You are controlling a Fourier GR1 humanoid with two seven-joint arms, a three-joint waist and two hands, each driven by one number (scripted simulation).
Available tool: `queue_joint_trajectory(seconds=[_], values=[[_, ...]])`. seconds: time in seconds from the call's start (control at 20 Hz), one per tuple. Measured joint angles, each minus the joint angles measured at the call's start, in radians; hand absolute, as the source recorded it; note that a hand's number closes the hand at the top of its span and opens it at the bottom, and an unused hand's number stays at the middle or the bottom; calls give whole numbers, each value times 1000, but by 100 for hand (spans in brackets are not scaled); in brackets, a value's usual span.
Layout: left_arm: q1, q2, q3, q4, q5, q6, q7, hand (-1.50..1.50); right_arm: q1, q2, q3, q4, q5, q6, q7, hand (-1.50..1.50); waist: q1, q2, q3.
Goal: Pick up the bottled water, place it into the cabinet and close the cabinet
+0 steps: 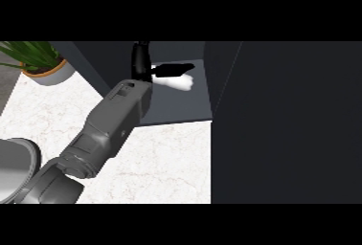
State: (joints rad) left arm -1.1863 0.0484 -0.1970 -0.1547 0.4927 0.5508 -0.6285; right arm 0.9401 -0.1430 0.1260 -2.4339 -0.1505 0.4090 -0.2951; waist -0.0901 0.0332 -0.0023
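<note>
Upper centre, the left hand (152, 67) is open beside the bottled water (182, 82) inside the cabinet (176, 107).

One grey forearm enters from the lower left corner and runs diagonally up and to the right, its boxy segments narrowing toward the wrist near the upper middle of the head view. It is the left arm. At its end the black hand (145, 61) points upward, fingers close together and fairly straight, while the thumb (175, 70) sticks out sideways to the right. The thumb lies just above a pale object. No second forearm or hand shows.
</note>
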Motion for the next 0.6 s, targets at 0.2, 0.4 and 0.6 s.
queue_joint_trajectory(seconds=[0.2, 0.4, 0.6], values=[[-2, -5, 27, -25, 19, -93, -39, -150, 9, 0, 7, -5, -6, 1, 15, -150, 16, -7, 0], [-1, -28, 37, -45, 28, -130, -56, -150, 18, 14, 29, -11, -8, -8, 29, -150, 30, -16, 1], [24, -39, 34, -72, 30, -152, -63, -150, 1, 16, 29, -15, -11, -17, 55, -150, 47, -23, 1]])
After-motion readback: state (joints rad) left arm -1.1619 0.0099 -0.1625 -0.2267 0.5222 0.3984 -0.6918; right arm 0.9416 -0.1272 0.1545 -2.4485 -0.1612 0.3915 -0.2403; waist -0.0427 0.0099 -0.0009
